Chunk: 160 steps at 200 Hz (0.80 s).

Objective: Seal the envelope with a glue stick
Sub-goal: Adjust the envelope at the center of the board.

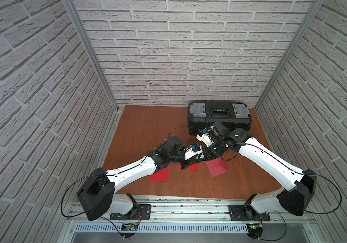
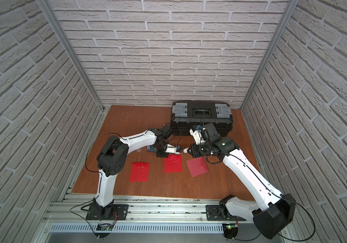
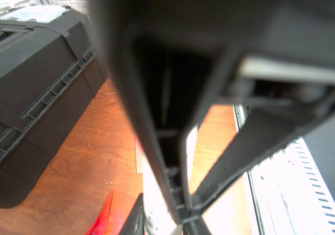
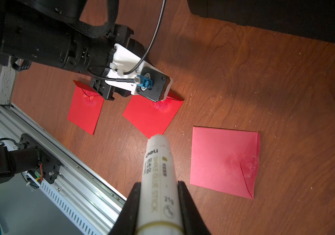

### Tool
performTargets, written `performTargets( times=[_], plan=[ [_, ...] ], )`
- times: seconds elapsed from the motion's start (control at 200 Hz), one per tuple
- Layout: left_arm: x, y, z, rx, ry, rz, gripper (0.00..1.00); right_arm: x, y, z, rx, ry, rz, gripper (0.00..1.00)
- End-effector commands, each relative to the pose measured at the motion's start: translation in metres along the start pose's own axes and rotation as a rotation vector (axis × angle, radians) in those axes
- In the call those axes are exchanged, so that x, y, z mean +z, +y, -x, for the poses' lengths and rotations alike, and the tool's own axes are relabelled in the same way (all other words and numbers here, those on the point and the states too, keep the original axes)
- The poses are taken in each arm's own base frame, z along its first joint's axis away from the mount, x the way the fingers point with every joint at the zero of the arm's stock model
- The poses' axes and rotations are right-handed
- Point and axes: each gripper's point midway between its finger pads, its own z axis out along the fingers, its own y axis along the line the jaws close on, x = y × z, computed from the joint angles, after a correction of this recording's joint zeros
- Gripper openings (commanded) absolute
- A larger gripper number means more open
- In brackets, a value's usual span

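The right gripper [image 4: 159, 184] is closed on the glue stick [image 4: 158, 162]. Its two black fingers [image 4: 133, 199] press the white tube from both sides, approx. at the lower half of the printed label. The cap is off (a pale, rough glue end shows at the front). The stick is in the air above the wooden table [image 2: 126, 130]. In a top view its tip [image 2: 186, 149] points toward the left gripper [image 3: 183, 218], near it but not touching.

The left wrist view is blurred, but there the left gripper's fingers run together to one point, so this pincer is closed. If sth. thin is caught btw. them, I cannot tell. It stands low over the table, by the top edge of the middle envelope [image 2: 173, 164].

Three red envelopes lie flat in a row near the front of the table. The left envelope [image 2: 139, 171] is apart from the middle one. The right envelope [image 2: 197, 166] is turned a little and lies just beside the middle one. In the right wrist view the middle and right envelopes carry whitish smears near the flap.

A black toolbox [image 2: 202, 118] w/ closed lid stands at the back wall. A grey-blue hole punch [image 2: 150, 149] lies behind the left wrist, partly hidden.
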Motion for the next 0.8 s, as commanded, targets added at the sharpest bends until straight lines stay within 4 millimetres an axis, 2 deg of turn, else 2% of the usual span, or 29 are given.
performTargets(
  times=[0.0,0.27,0.52,0.7,0.795],
  plan=[
    [-0.015,0.002,-0.002,-0.121,-0.025,0.021,0.09,-0.009,0.001,0.015,0.008,-0.053,0.011,0.03],
    [-0.042,0.005,-0.023,-0.677,-0.127,0.100,0.09,-0.004,0.009,0.013,0.040,-0.017,0.054,0.03],
    [-0.049,0.008,-0.041,-1.259,-0.225,0.157,0.12,0.007,0.035,-0.007,0.062,0.194,0.173,0.03],
    [-0.031,0.010,-0.028,-1.411,-0.318,0.138,0.21,0.010,0.070,-0.030,0.090,0.400,0.276,0.03],
    [-0.027,0.006,-0.030,-1.423,-0.323,0.139,0.31,0.005,0.089,-0.041,0.082,0.494,0.329,0.03]
  ],
)
